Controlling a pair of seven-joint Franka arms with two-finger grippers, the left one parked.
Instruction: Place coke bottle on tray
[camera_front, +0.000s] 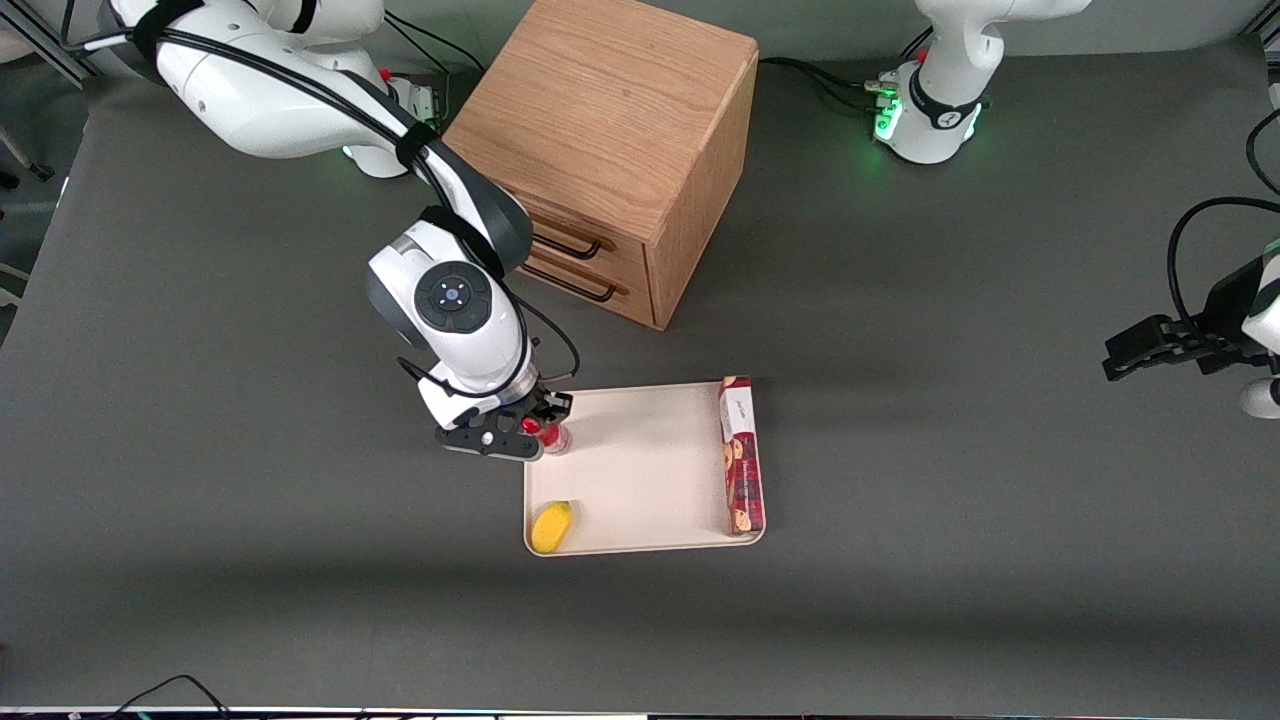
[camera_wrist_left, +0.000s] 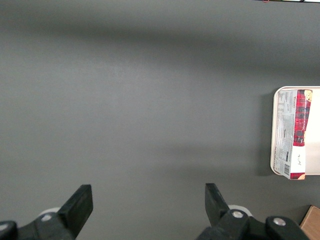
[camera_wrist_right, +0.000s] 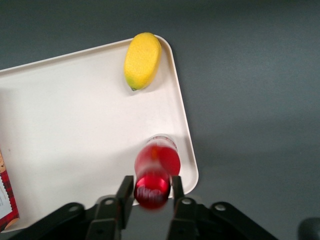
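Pincer (camera_wrist_right: 152, 192) lets go of coke bottle (camera_wrist_right: 156, 172) upright on tray (camera_wrist_right: 75, 130) (wrist view shows cap)

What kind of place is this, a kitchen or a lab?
Likely a robotics lab: the gripper is letting go of a coke bottle on a tray on a dark table, beside a wooden drawer cabinet.

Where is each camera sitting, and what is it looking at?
Front view: high up facing the robots, looking down on the table, the cabinet and the tray; both arms show.
Left wrist view: on the parked arm, looking down at bare table, with its own fingers showing.
Right wrist view: on the working arm, looking down past its gripper, which is letting go of the coke bottle in the tray's corner.
All three share the tray and cookie box; front and right wrist views share the yellow fruit.
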